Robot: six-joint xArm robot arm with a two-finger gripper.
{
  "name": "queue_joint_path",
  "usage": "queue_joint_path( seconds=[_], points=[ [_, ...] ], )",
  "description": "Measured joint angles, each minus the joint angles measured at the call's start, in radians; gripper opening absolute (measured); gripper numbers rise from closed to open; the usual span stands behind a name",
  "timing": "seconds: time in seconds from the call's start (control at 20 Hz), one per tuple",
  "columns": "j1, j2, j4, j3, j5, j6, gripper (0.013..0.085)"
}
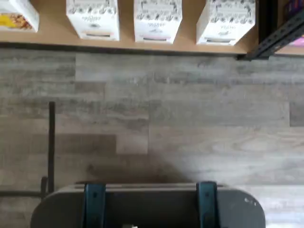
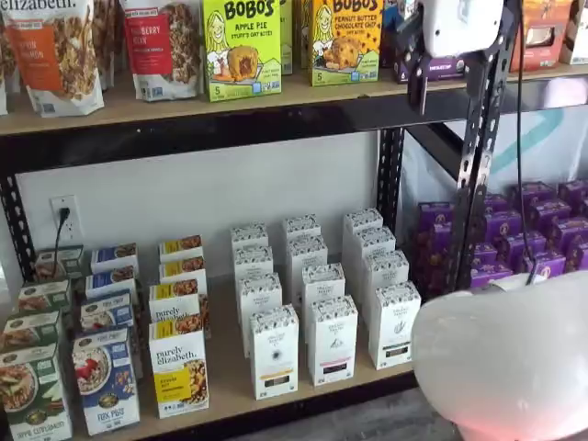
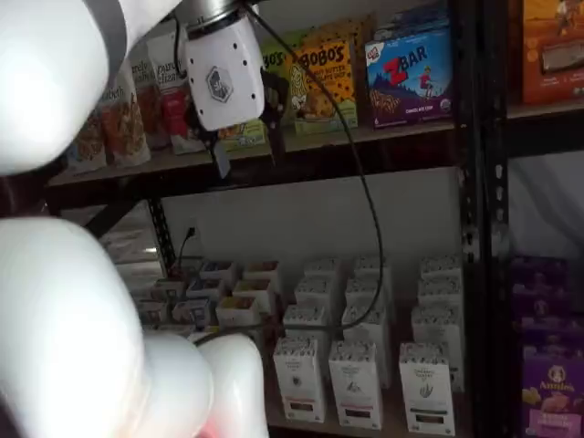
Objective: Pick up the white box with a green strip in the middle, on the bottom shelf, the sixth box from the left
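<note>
The white box (image 2: 395, 326) is a tall narrow carton with a patterned top and a dark label strip. It stands at the front right end of the white rows on the bottom shelf (image 2: 230, 372). It also shows in a shelf view (image 3: 426, 388) and in the wrist view (image 1: 225, 21). My gripper (image 2: 447, 78) hangs high in front of the upper shelf, well above the box and slightly right of it. It also shows in a shelf view (image 3: 246, 137). Its two black fingers stand apart with nothing between them.
Two similar white boxes (image 2: 274, 354) (image 2: 331, 340) stand left of the target, with more rows behind. Purely elizabeth boxes (image 2: 179, 377) stand further left. A black upright (image 2: 478, 165) rises right of the target, purple boxes (image 2: 533, 230) beyond it. A dark mount with teal brackets (image 1: 147, 206) shows over the grey plank floor.
</note>
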Motion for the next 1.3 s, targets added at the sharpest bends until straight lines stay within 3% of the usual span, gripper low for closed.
queue_joint_path(
  seconds=[0.4, 0.65, 1.0, 1.3],
  points=[
    [-0.103, -0.056, 0.042, 0.193, -0.180, -0.087, 0.0850],
    [-0.138, -0.083, 0.042, 0.329, -0.305, -0.120, 0.0850],
    [-0.165, -0.054, 0.037, 0.548, -0.554, -0.143, 0.0850],
    [-0.168, 0.046, 0.048, 0.664, -0.767, -0.148, 0.0850]
  ],
)
